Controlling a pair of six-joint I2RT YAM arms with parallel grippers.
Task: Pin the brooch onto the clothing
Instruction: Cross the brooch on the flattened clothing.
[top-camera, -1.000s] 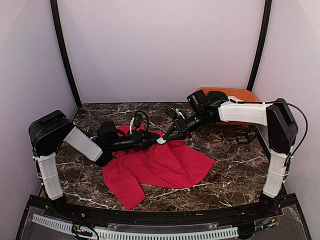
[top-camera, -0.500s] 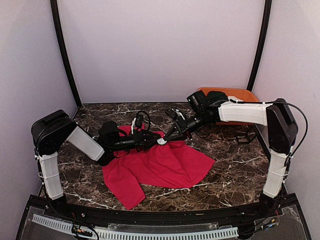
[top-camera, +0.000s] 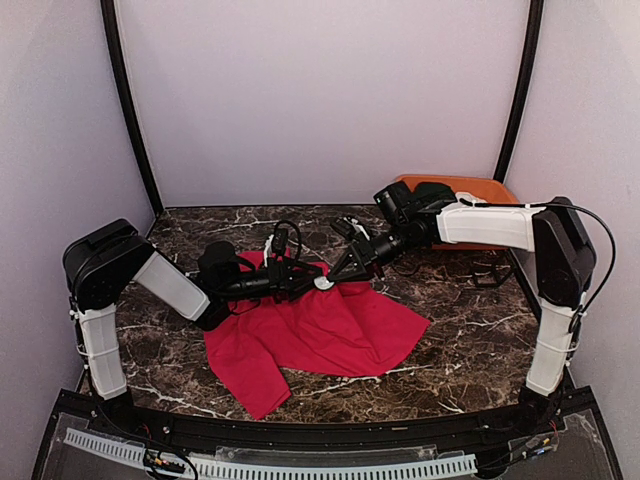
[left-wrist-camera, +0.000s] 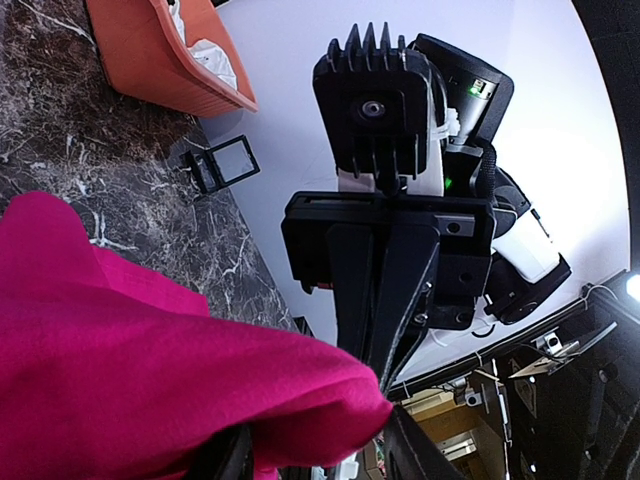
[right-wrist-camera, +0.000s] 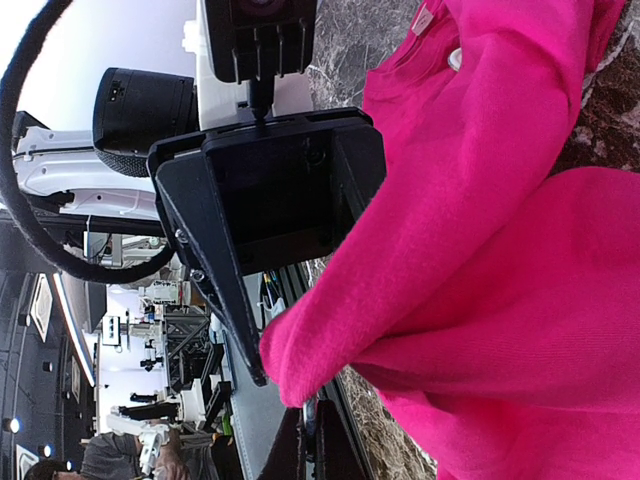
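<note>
The red T-shirt (top-camera: 330, 330) lies spread on the marble table. My left gripper (top-camera: 303, 280) is part open around a raised fold of the shirt near its collar; the fold fills the gap between its fingers in the left wrist view (left-wrist-camera: 150, 350). My right gripper (top-camera: 332, 276) faces it, almost tip to tip, shut on the brooch (top-camera: 323, 283), a small pale round piece. In the right wrist view only a thin metal edge of the brooch (right-wrist-camera: 308, 421) shows between the fingers, just under the fold's tip (right-wrist-camera: 300, 360). One left finger (right-wrist-camera: 215, 270) stands beside the fold.
An orange bin (top-camera: 462, 188) holding white cloth stands at the back right, behind the right arm. A small black frame (top-camera: 482, 268) lies on the table near the right arm's base. Pale walls close in the back and both sides.
My left arm has barely moved. The right arm has held still.
</note>
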